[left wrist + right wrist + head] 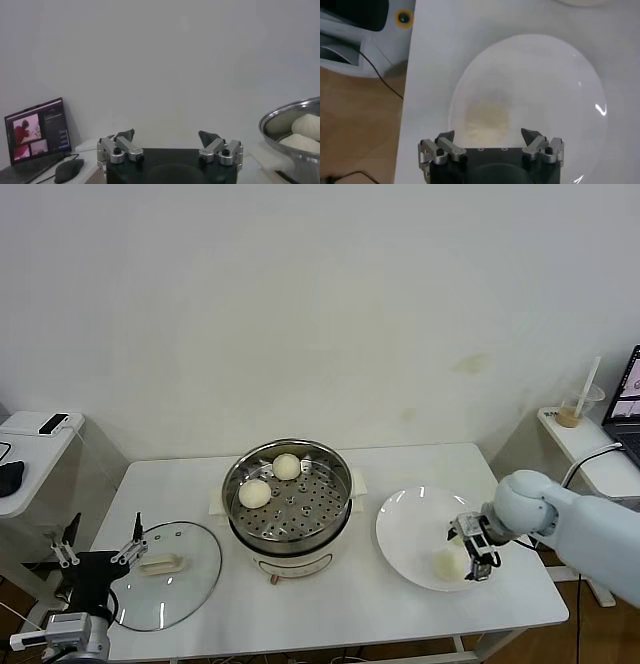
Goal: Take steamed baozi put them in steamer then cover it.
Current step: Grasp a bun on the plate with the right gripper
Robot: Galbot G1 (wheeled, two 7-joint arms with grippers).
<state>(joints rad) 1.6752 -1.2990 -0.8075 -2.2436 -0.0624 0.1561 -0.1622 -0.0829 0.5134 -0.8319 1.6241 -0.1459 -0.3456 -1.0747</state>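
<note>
Head view: the steamer [288, 502] sits at centre frame with two baozi [254, 494] in its upper-left part, one beside the other. The cover [165, 574] lies flat on the table [350, 604] at lower left, handle up. The left gripper [97, 555] is parked at the lower-left corner, beside the cover's left edge, jaws spread wide and empty. At lower right the right gripper [473, 550] hangs over the white plate [405, 519], just beside the one bun [449, 563] left on it. I count three buns in this view; no fourth one shows.

Left wrist view: the left gripper [167, 137] fingers stand wide apart with nothing between them. The steamer [280, 122] rim shows at the right edge, with buns inside.

Right wrist view: the right gripper [487, 136] is open wide, and the bun [487, 120] lies on the plate [555, 85] at lower centre, just ahead of the fingertips and roughly centred between them.

The step in hand looks like picking this bun. To do it well, descend straight so the fingers straddle its widest part, stop short of scraping the plate, and close gently, since the soft dough will dent. Lift clear before swinging toward the steamer's free lower-right area.
</note>
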